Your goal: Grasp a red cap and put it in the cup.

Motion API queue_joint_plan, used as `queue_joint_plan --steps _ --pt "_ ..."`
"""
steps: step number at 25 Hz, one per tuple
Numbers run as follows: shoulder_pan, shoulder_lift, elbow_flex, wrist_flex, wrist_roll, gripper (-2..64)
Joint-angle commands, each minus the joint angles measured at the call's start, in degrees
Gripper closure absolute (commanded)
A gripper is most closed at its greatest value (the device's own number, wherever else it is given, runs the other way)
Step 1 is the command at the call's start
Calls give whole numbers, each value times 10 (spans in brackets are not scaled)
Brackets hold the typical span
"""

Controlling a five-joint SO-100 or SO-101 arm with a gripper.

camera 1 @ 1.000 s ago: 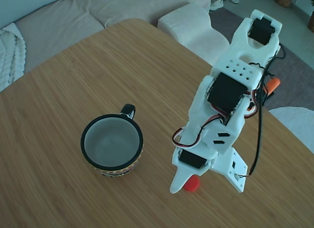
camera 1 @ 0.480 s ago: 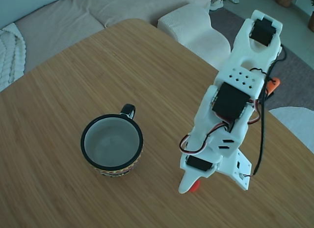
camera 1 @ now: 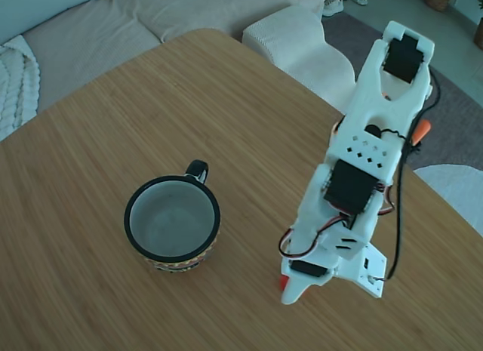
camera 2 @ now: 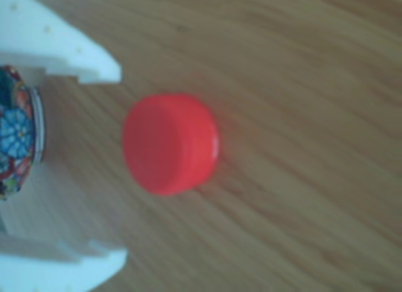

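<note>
Your claw [camera 2: 119,166] stands open with the red cap [camera 2: 169,144] lying on the table just ahead of its fingertips, seemingly untouched. Grasp and carry to the cup [camera 1: 172,223] remain.

The counter [camera 1: 151,87] is a rounded wooden top with a fine, straight bamboo-like grain, its curved far edge showing in the fixed view. The cup [camera 1: 173,223] stands upright on it toward the left of that view, its black handle pointing to the far side, its pale inside bare. The red cap [camera 2: 169,144] lies flat on the wood well to the right of the cup; in the fixed view only a red sliver [camera 1: 284,281] of it shows beside the white arm.
</note>
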State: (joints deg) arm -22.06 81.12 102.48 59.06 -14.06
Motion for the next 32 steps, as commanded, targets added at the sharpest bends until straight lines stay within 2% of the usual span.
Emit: queue_joint_plan --steps 1,15,32 --pt "-12 8 -30 -1 2 302" --pt "-18 8 -4 -21 1 302" --pt "-13 8 38 -21 4 302"
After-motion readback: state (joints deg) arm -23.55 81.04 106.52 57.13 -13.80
